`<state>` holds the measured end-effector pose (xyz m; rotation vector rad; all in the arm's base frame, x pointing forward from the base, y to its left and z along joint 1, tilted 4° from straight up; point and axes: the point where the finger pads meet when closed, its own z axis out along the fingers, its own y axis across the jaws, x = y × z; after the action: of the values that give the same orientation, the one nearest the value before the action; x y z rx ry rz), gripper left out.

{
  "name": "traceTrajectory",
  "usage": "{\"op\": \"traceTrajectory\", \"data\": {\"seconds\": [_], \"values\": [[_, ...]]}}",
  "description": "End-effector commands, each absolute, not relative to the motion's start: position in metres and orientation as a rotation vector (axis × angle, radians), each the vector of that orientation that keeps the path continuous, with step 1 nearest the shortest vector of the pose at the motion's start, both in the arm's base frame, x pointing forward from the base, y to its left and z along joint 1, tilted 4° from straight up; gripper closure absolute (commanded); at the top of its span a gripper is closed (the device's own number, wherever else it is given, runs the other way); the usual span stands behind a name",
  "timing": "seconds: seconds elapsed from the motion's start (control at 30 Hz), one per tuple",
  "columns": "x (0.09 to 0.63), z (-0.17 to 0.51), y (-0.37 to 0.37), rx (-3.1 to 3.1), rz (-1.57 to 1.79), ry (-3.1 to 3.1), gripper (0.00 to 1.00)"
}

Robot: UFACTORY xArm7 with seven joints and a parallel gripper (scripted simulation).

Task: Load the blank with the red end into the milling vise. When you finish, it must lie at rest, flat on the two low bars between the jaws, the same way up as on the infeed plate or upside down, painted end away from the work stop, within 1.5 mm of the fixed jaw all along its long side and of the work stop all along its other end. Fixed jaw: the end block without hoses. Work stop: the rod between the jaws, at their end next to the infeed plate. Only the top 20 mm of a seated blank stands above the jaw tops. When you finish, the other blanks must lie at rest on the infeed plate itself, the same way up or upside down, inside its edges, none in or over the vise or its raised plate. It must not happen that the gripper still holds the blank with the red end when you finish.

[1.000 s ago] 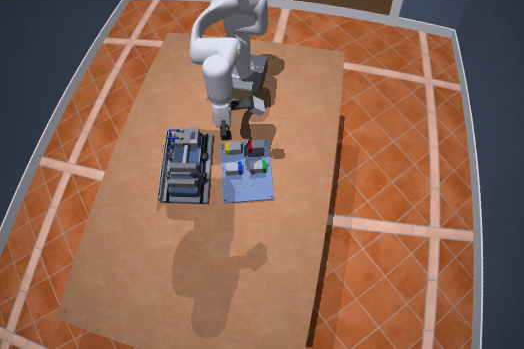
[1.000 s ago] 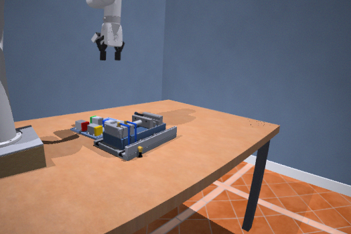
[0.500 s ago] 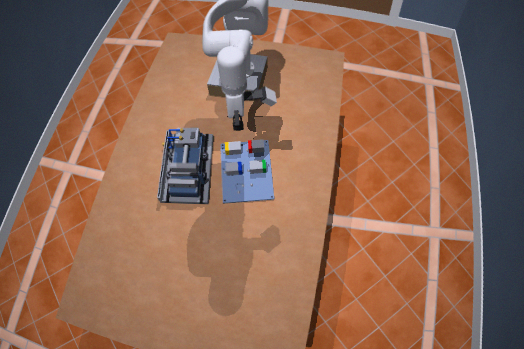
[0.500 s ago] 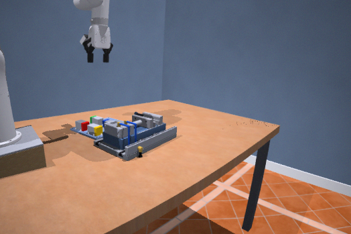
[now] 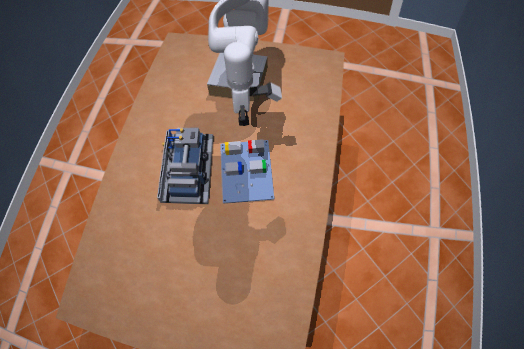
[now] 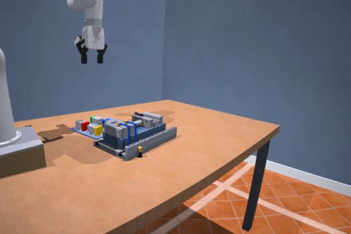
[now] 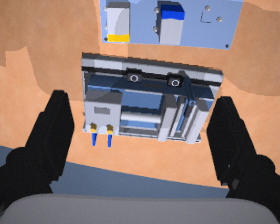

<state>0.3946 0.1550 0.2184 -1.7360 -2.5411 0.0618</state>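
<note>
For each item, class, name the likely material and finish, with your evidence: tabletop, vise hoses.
The tabletop looks like matt wood or laminate: brown, faintly mottled. The hoses seem smooth plastic or rubber: evenly blue, bent in curves.

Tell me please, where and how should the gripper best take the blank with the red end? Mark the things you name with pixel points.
I would come from straight above and close on the two long sides of the blank (image 5: 256, 146) (image 6: 82, 125), near its middle. It is a low block lying flat on the infeed plate (image 5: 245, 191) (image 6: 74, 129) (image 7: 192, 37), with its top uncovered. The yellow-ended blank (image 5: 233, 148) (image 6: 94, 129) (image 7: 118, 22) faces its red end, so gripping end to end looks riskier.
</note>
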Motion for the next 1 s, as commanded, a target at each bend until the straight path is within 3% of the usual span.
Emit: {"op": "traceTrajectory", "data": {"seconds": [0.0,0.97], "values": [[0.391,0.22,0.157,-1.739,0.055,-2.543,0.0],[0.404,0.221,0.152,-1.739,0.055,-2.543,0.0]]}}
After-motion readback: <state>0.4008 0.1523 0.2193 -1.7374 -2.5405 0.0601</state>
